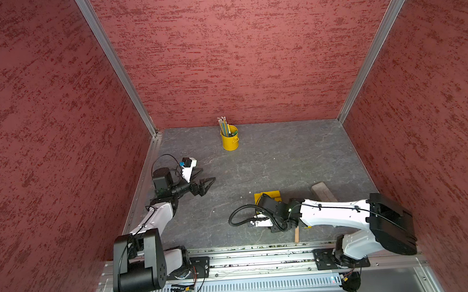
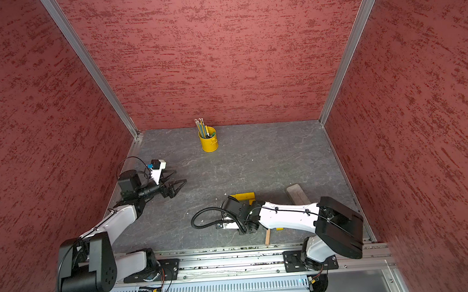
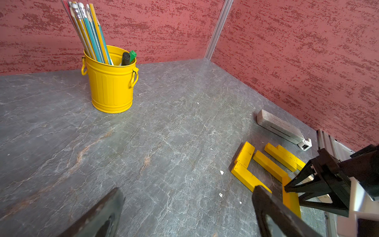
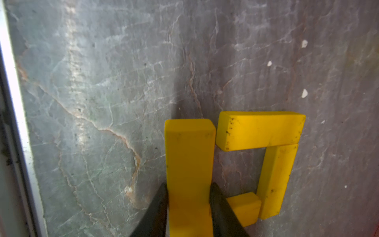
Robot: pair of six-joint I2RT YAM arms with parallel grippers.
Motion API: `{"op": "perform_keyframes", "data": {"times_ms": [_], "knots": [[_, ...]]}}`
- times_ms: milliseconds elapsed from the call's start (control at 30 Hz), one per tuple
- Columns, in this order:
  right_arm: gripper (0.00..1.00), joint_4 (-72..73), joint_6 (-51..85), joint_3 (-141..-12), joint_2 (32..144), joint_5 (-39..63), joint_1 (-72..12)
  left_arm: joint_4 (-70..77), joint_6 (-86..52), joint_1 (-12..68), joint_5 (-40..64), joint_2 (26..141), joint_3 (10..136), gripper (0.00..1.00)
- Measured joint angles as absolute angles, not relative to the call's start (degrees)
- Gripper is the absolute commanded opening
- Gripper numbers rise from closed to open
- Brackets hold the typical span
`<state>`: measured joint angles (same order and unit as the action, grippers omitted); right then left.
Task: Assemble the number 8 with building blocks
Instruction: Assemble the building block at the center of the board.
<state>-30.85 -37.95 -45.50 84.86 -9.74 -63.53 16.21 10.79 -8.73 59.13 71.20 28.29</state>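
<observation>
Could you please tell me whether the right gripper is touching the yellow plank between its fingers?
Touching. The right wrist view shows the right gripper with both fingers flush against the long sides of the yellow plank, no gap.

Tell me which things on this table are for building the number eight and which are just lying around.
For the job:
- yellow blocks laid flat in a partial outline
- held yellow block, clamped in the right gripper
- tan block, partly under the right arm

Lying about:
- yellow bucket of pencils
- grey slab
</observation>
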Motion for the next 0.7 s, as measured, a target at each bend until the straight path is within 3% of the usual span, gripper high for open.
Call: {"op": "perform_keyframes", "data": {"times_ms": [500,700], "knots": [[0.39,-29.28,-38.17,-45.50,85.21,-11.22,-62.94,16.38,10.79,-8.75,59.53,71.20,28.29,1.00],[0.51,-29.10,-38.13,-45.50,85.21,-11.38,-62.89,16.38,10.79,-8.80,59.55,71.20,28.29,1.00]]}}
